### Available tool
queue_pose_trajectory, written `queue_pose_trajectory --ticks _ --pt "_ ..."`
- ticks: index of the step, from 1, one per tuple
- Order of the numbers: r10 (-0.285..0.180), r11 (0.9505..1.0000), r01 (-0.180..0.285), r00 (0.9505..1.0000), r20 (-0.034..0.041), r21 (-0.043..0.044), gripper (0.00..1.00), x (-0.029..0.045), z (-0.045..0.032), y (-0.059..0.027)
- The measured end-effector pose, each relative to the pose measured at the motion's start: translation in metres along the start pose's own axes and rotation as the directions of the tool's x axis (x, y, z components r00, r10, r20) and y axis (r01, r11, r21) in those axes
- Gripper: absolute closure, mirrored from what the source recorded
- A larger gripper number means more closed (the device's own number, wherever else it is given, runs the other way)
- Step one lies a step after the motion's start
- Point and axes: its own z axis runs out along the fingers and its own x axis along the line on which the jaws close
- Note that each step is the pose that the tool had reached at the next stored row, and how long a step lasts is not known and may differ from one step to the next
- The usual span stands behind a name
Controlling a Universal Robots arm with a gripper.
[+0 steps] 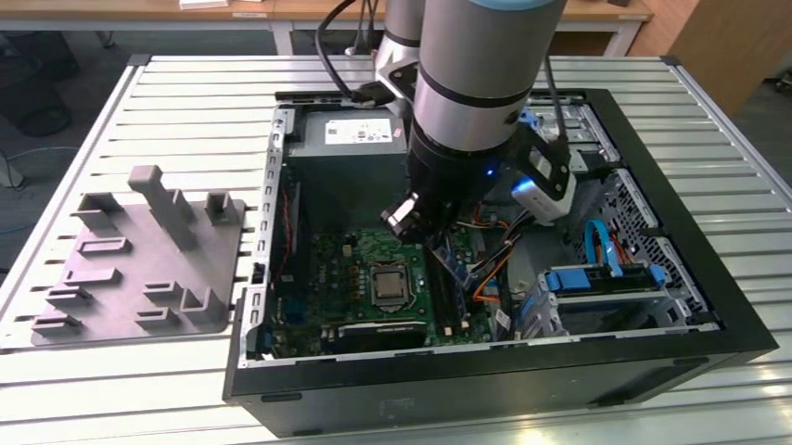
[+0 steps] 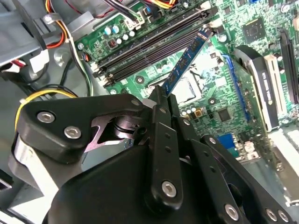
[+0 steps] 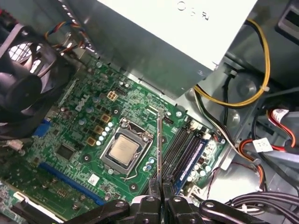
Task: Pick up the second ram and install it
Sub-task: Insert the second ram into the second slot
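Note:
My gripper [image 1: 431, 236] is down inside the open computer case [image 1: 693, 306], above the green motherboard [image 1: 352, 269]. It is shut on the second ram [image 2: 187, 60], a thin stick with a blue label that juts out past the fingertips. In the first wrist view the ram [image 3: 159, 144] appears edge-on as a slim strip rising from the gripper [image 3: 159, 189]. The stick hangs beside the CPU socket [image 3: 125, 151] and next to the long memory slots [image 3: 187, 149], apart from them. In the second wrist view the gripper [image 2: 164, 95] and the stick lie at an angle to the slots [image 2: 149, 46].
A gray moulded slotted tray [image 1: 136, 264] lies on the slatted table at the exterior view's left. Inside the case are the power supply [image 1: 359, 134], a fan [image 3: 23, 88], bundled cables [image 3: 252, 93] and blue drive brackets [image 1: 600, 278].

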Motion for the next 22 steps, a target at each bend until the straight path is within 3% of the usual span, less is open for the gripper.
queue_pose_trajectory --ticks 9,22 --pt "0.090 0.9960 -0.090 0.9960 0.0066 0.0029 0.86 0.0000 0.0001 0.0000" --pt "0.187 0.9823 -0.187 0.9822 0.0141 0.0054 0.86 0.0000 0.0003 0.0000"
